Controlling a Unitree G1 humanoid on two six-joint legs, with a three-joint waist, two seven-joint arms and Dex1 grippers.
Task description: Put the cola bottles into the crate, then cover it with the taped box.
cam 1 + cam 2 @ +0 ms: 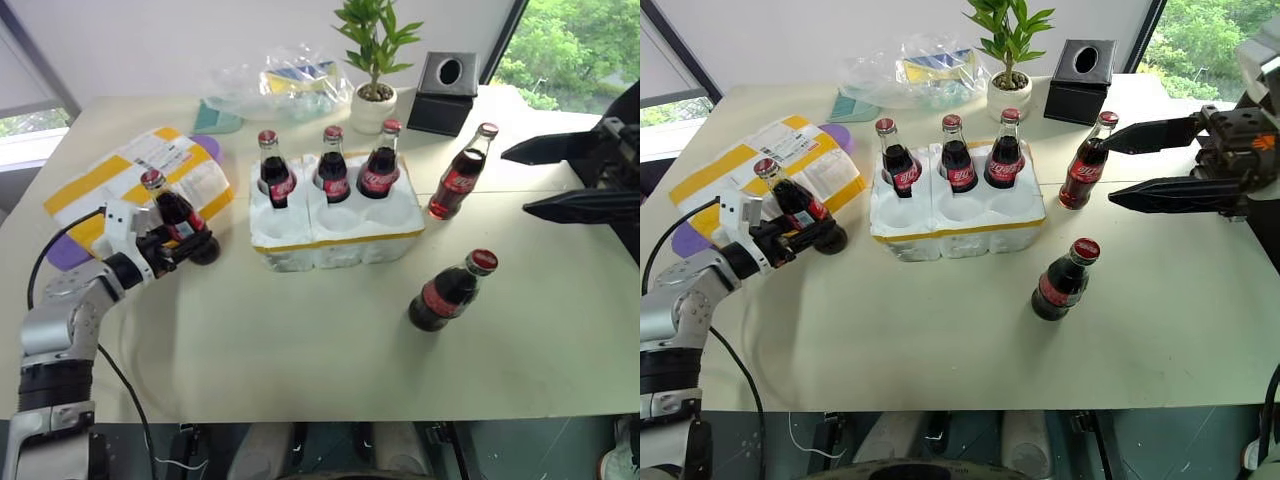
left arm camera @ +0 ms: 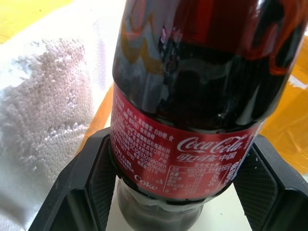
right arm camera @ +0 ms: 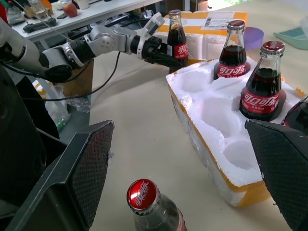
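glass cola bottle [image 1: 178,218] between left claw [image 1: 190,243] fingers.

I get bright, even daylight from the windows [image 1: 570,50] behind the surface [image 1: 300,340], so shadows under the bottles stay soft and short. The white wall is a little washed out. In the left wrist view the near bottle [image 2: 192,96] carries window glare, and the foam behind it is fairly sharp.
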